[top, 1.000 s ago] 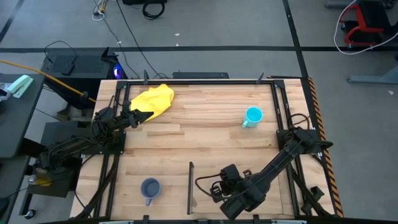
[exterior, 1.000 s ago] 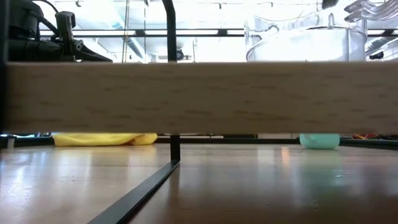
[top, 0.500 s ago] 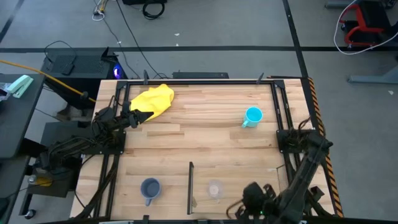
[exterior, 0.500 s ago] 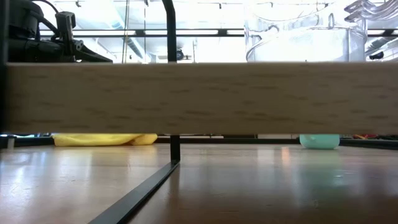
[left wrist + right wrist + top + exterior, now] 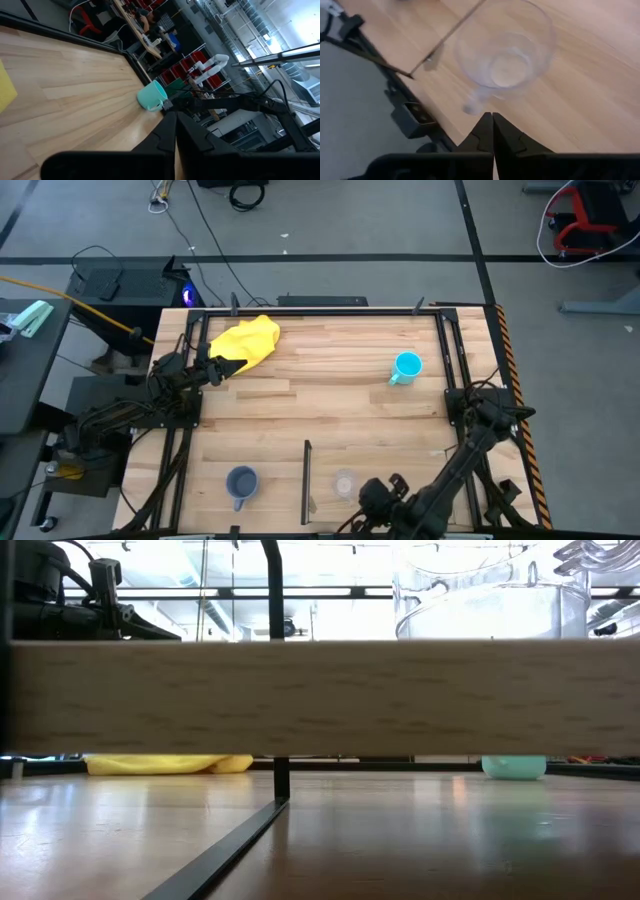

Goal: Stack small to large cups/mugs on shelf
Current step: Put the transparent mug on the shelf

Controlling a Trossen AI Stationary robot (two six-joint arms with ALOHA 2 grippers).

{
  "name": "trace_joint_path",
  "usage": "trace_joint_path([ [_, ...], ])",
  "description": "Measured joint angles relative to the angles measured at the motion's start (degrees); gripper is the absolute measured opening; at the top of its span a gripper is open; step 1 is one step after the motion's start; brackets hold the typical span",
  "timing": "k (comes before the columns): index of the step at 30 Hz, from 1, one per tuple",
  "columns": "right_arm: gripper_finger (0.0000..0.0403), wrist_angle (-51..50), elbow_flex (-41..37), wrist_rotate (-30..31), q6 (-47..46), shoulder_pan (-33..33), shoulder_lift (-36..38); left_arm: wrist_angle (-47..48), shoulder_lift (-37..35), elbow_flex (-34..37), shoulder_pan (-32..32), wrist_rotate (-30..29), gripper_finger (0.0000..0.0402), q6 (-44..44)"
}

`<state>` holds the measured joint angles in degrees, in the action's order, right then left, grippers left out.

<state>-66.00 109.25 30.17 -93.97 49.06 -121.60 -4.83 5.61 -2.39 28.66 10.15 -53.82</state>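
The small clear plastic cup [image 5: 504, 52] stands upright on the shelf [image 5: 390, 480], just right of the thin dark divider [image 5: 306, 480], and the right gripper [image 5: 493, 127] sits just beside it with its fingers pressed together, holding nothing. It looks light, thin and slippery, so pinch its rim softly. The left gripper [image 5: 175, 131] waits closed by the yellow cloth [image 5: 246, 340]

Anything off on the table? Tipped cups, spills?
Nothing spilled or tipped. The clear cup, grey-blue mug and cyan mug all stand upright. Only stray: the yellow cloth crumpled at the far edge beside the left hand.
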Motion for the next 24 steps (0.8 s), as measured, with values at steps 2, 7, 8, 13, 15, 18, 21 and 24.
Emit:
trace_joint_path([
  [2,0.0002,0.9,0.0,-0.4,2.0,-0.5,0.0,0.0,0.0,0.0,0.0,0.0,0.0023,0.0],
  [7,0.0001,1.3,0.0,-2.1,3.5,-0.7,0.0,0.1,0.0,0.0,0.0,0.0,0.0019,0.0],
  [8,0.0001,1.3,0.0,-2.6,3.7,-0.7,0.0,0.0,0.0,0.0,0.0,0.0,0.0017,0.0],
  [13,0.0000,2.0,0.0,-4.7,4.8,-0.9,0.0,0.1,0.0,0.0,0.0,0.0,0.0011,0.0],
  [15,0.0000,2.7,0.0,-5.4,5.6,-1.2,0.0,0.1,0.0,0.0,0.0,0.0,0.0011,0.0],
  [18,0.0000,2.7,0.0,-6.3,6.2,-2.0,0.0,0.1,0.0,0.0,0.0,0.0,0.0018,0.0],
  [21,0.0000,2.7,0.0,-6.5,7.2,-2.8,0.0,0.1,0.0,0.0,0.0,0.0,0.0023,0.0],
  [24,0.0000,2.7,0.0,-7.6,8.4,-3.6,0.0,0.1,0.0,0.0,0.0,0.0,0.0022,0.0],
])
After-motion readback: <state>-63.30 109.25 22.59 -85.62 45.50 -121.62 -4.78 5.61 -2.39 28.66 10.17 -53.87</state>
